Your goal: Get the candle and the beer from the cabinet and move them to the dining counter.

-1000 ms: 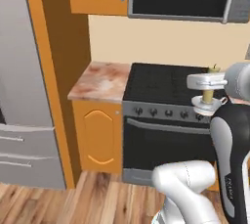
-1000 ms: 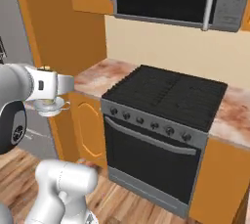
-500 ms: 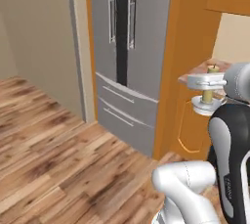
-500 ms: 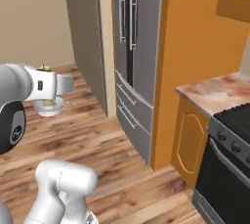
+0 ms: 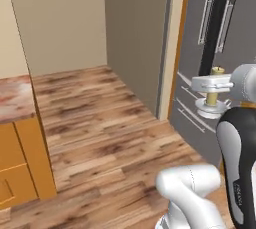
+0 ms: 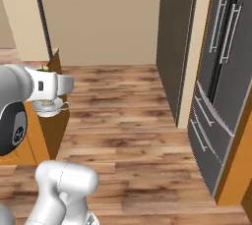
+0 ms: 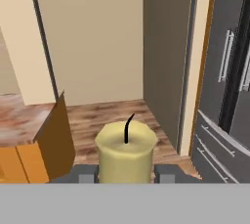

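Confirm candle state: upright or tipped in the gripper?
Upright. In the hand view the candle stands between the gripper fingers, wick on top; in the left base view it stands vertical.

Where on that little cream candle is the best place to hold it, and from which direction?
Around its round side, as the tool does now: the candle is a plain upright cylinder, so two fingers can press on opposite sides of its wall. Coming in level from the side keeps clear of the black wick on top. In the left base view the candle stands upright in the hand.

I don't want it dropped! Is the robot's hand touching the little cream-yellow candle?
Touching: in the hand view the pale cream-yellow candle sits squeezed between both dark fingertips of the hand.
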